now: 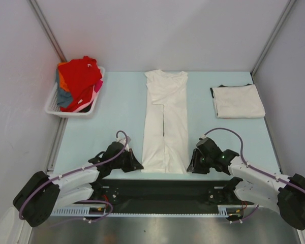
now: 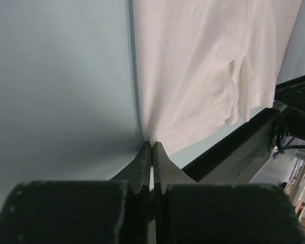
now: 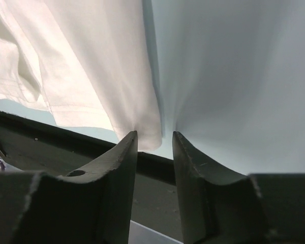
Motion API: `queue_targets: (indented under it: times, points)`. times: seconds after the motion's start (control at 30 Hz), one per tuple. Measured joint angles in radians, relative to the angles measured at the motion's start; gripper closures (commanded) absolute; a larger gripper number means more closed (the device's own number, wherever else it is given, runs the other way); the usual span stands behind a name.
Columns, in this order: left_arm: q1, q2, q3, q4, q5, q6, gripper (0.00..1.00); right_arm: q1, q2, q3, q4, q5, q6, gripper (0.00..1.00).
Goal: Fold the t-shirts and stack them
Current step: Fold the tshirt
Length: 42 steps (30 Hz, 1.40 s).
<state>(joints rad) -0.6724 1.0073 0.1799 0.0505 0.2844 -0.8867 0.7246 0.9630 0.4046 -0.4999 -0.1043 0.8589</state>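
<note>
A white t-shirt (image 1: 165, 122), folded lengthwise into a long narrow strip, lies down the middle of the table with its collar at the far end. At its near left corner my left gripper (image 1: 138, 165) is shut, and the cloth (image 2: 193, 76) puckers into the closed tips of the left gripper (image 2: 151, 145). My right gripper (image 1: 189, 166) sits at the near right corner. In the right wrist view the right gripper (image 3: 155, 136) stands open, with the hem corner (image 3: 142, 127) just at the gap between its tips. A folded off-white t-shirt (image 1: 238, 100) lies at the back right.
A white slatted basket (image 1: 55, 108) at the back left holds a heap of red, orange, blue-grey and pink t-shirts (image 1: 80, 79). A black strip (image 1: 162, 188) runs along the near table edge just in front of both grippers. Grey walls enclose the table on three sides.
</note>
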Motion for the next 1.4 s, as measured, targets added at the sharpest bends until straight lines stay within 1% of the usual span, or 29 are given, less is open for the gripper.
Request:
queue_targets:
  times: [0.03, 0.17, 0.3, 0.4, 0.43, 0.5, 0.63, 0.77, 0.87, 0.97, 1.07, 1.1, 1.17, 1.4]
  points:
    - [0.000, -0.003, 0.000, -0.003, 0.000, -0.002, 1.00, 0.000, 0.009, 0.000, 0.012, -0.004, 0.000, 0.68]
    - [0.000, -0.013, 0.000, -0.013, 0.004, -0.003, 1.00, 0.004, 0.033, 0.000, 0.046, -0.023, -0.001, 0.75]
    - [0.000, -0.018, 0.001, -0.017, 0.013, -0.003, 1.00, 0.005, 0.036, 0.000, 0.066, -0.037, 0.000, 0.76]
    - [0.000, -0.018, 0.007, -0.024, 0.019, -0.004, 1.00, 0.005, 0.042, 0.002, 0.069, -0.043, -0.005, 0.88]
    - [-0.001, -0.018, 0.009, -0.024, 0.023, -0.004, 1.00, 0.005, 0.043, 0.002, 0.070, -0.045, -0.006, 0.94]
    - [-0.001, -0.018, 0.010, -0.024, 0.031, -0.004, 1.00, 0.005, 0.044, 0.002, 0.071, -0.047, -0.010, 1.00]
    - [-0.001, -0.020, 0.031, -0.059, 0.036, -0.003, 1.00, 0.005, 0.031, 0.033, 0.028, -0.032, -0.023, 1.00]
    - [0.006, -0.020, 0.091, -0.103, 0.058, 0.002, 1.00, -0.011, -0.015, 0.113, -0.025, -0.015, -0.047, 1.00]
    - [0.032, -0.015, 0.148, -0.132, 0.078, 0.016, 1.00, -0.062, -0.021, 0.188, -0.057, -0.013, -0.082, 1.00]
    - [0.087, 0.021, 0.239, -0.157, 0.093, 0.047, 1.00, -0.130, -0.010, 0.255, -0.072, -0.015, -0.126, 1.00]
    - [0.151, 0.101, 0.361, -0.171, 0.111, 0.087, 1.00, -0.216, 0.048, 0.335, -0.078, -0.027, -0.184, 1.00]
    - [0.166, 0.112, 0.375, -0.172, 0.113, 0.089, 1.00, -0.241, 0.074, 0.362, -0.076, -0.032, -0.202, 1.00]
    - [0.208, 0.182, 0.453, -0.181, 0.122, 0.115, 1.00, -0.282, 0.132, 0.415, -0.079, -0.041, -0.237, 1.00]
    - [0.299, 0.430, 0.695, -0.207, 0.142, 0.173, 1.00, -0.388, 0.376, 0.617, -0.057, -0.073, -0.325, 1.00]
